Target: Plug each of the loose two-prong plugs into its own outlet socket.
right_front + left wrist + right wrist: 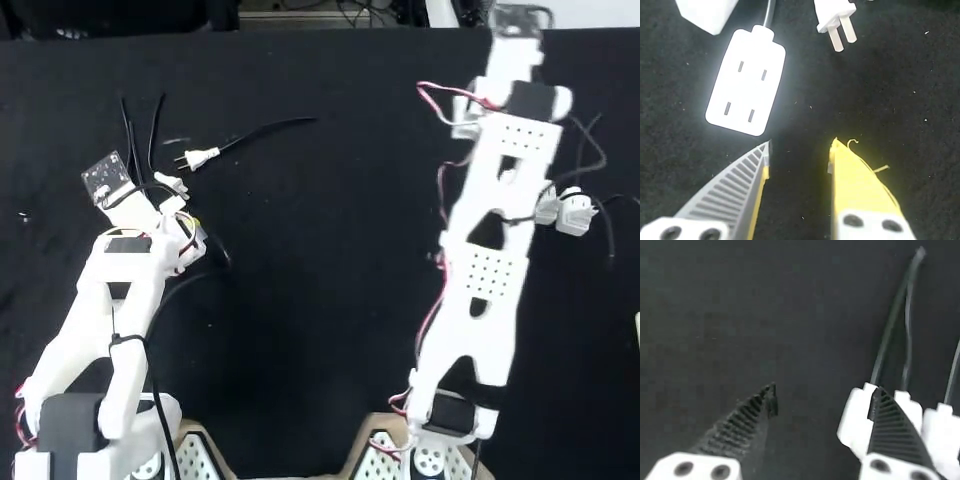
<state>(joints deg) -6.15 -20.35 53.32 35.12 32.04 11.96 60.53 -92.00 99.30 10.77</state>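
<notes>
A white outlet block point(745, 82) with two pairs of slots lies on the black cloth just beyond my left gripper point(800, 145). That gripper is open, with nothing between its grey and yellow fingers. A loose white two-prong plug point(837, 22) lies a little farther on, prongs pointing back at the gripper; the high view has this plug point(200, 158) on a black cord. My right gripper point(825, 390) is open over bare cloth. One black finger point(890, 425) stands over a white outlet block point(855, 415), with more white outlet blocks point(940, 425) beside it. The same white pieces point(565, 210) lie right of the right arm.
Thin dark cords point(895, 315) run away from the white outlet blocks. Black cords point(140, 120) fan out behind the left arm. A white block corner point(705, 12) sits beside the outlet block. Black cloth point(320, 250) covers the table between the arms.
</notes>
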